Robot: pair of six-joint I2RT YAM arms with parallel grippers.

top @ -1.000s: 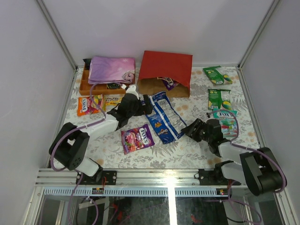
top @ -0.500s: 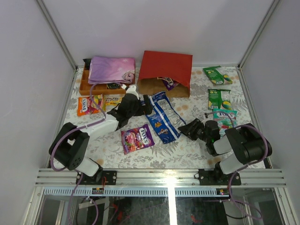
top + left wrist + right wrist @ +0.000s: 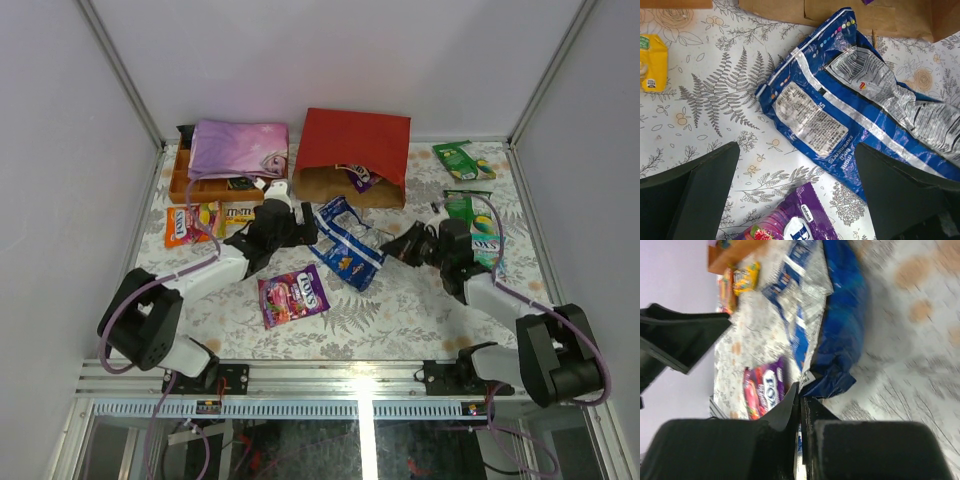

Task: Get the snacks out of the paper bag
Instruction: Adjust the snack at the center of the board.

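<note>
Your right tool (image 3: 800,390) has swung inward and clamped on the blue chip bag (image 3: 840,110) at its corner, crumpling it shorter; your left tool (image 3: 795,170) stays spread wide apart.

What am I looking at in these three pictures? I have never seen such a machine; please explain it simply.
These are two robot arms bolted to the near edge of a table. The wide picture is from a fixed camera above. The other two come from a small camera on each wrist, so the dark shapes there are that arm's own fingers. At the back lies a red paper bag with a purple packet in its mouth, beside a wooden box under a purple cloth. Snacks lie spread out: green packets on the right, a magenta packet in front, orange and yellow packs on the left. The right gripper is shut and seems to pinch the end of the long blue chip bag. The left gripper is open above it, holding nothing.
</note>
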